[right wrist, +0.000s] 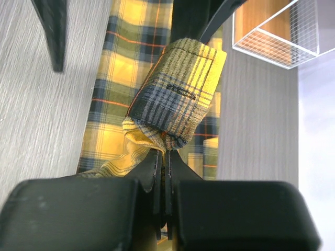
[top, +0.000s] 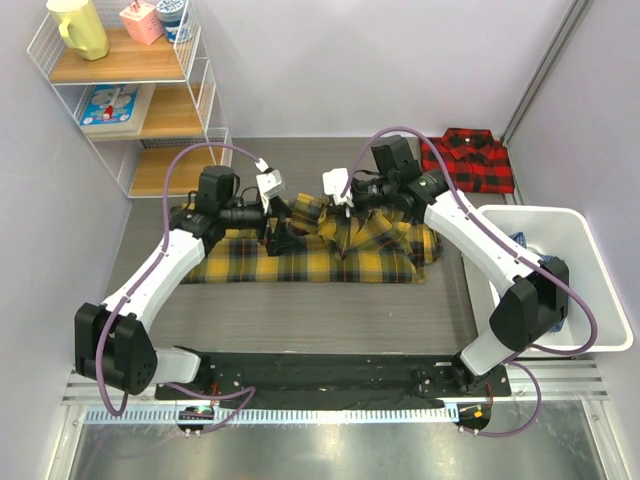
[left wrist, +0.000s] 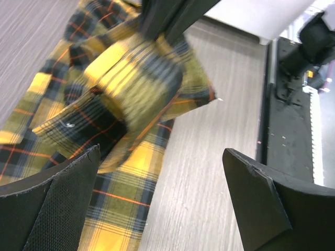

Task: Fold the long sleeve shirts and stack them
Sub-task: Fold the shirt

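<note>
Mid-fold on the yellow shirt (top: 300,265): right gripper (right wrist: 165,157) clamped a lifted bunch of it, left gripper (left wrist: 161,152) gaped empty just beside, red shirt (top: 470,162) well behind right gripper; next probably needed laying that bunch across.

My end effector (right wrist: 165,157) is pinched tight on a bunched fold of the yellow plaid shirt (right wrist: 178,89), with a cuff standing just past my fingertips. More of the shirt lies flat on the grey worktop (right wrist: 42,130). A white wire shelf (right wrist: 277,36) shows at the upper right.
</note>
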Controlling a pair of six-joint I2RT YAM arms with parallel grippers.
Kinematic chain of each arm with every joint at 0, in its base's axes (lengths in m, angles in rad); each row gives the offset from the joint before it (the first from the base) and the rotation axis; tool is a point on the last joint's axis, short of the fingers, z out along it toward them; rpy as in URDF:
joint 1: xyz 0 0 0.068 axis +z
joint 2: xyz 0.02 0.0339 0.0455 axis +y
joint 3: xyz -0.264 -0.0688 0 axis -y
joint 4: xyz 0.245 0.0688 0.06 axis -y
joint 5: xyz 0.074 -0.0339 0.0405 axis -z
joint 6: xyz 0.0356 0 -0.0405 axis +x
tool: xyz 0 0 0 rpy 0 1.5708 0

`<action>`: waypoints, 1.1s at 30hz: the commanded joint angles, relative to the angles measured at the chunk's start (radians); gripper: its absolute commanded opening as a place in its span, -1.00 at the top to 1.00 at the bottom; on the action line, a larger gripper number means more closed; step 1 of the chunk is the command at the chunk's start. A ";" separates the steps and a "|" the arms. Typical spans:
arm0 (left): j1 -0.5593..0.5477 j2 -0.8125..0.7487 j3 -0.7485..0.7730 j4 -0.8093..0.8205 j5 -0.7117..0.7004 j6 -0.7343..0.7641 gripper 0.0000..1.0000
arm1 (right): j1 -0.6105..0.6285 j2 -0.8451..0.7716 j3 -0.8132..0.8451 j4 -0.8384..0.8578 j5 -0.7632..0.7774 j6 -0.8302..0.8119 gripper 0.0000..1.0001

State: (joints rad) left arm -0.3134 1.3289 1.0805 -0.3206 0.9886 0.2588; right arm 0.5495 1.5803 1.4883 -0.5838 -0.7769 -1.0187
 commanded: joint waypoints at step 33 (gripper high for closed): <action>-0.038 0.536 0.809 -0.106 -0.756 0.099 1.00 | -0.196 -0.077 -0.083 0.265 0.274 0.561 -0.54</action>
State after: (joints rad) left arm -0.3653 1.7721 1.7725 -0.4122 0.4526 0.2245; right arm 0.4351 1.5108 1.3571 -0.2630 -0.5316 -0.6518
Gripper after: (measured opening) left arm 0.004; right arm 0.767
